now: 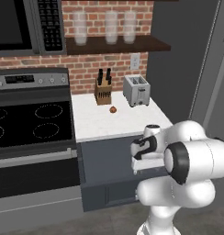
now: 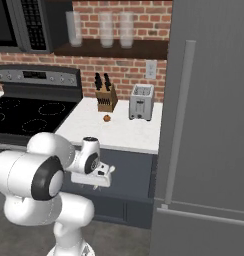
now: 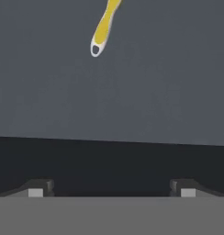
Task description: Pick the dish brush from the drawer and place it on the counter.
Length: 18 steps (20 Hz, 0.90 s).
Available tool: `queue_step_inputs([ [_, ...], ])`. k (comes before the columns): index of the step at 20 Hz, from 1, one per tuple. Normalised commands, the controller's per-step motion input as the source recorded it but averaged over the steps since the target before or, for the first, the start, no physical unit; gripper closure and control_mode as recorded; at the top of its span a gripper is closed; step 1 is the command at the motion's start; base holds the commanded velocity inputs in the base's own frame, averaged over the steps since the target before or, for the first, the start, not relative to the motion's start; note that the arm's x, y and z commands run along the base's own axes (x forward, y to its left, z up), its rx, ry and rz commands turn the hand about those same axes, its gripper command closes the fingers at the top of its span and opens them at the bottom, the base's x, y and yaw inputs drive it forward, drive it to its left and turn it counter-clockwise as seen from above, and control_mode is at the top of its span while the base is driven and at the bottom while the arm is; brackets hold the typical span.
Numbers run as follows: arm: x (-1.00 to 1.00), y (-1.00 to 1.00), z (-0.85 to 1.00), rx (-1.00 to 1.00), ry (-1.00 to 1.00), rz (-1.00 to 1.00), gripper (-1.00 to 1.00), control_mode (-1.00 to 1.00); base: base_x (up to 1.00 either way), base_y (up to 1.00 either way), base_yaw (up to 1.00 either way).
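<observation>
Hand view showed the gripper (image 3: pixel 111 190) with its fingers (image 3: pixel 38 188) spread wide and empty above the open drawer (image 3: pixel 132 96), where the yellow-handled dish brush (image 3: pixel 103 28) lay on the grey floor, well apart from them, below the white counter (image 1: pixel 100 121).

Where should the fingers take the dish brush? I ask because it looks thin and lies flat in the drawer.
Probably across the yellow handle of the dish brush, coming straight down from above. It lies flat on the drawer floor, so only its narrow sides offer purchase. The open gripper would bracket that slim handle easily.
</observation>
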Motion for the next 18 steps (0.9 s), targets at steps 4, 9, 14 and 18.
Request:
queue_step_inputs([
  [4, -0.24, -0.01, 0.00, 0.00, 0.06, 0.00, -1.00, -1.00, 0.00, 0.00, 0.00],
  [9, 0.16, 0.00, 0.00, 0.00, 0.00, 0.00, -1.00, -1.00, 0.00, 0.00, 0.00],
  [14, 0.68, 0.00, 0.08, 0.01, 0.00, 0.00, -1.00, -1.00, 0.00, 0.00, 0.00],
  [18, 0.84, 0.00, 0.01, 0.02, 0.00, 0.00, -1.00, -1.00, 0.00, 0.00, 0.00],
])
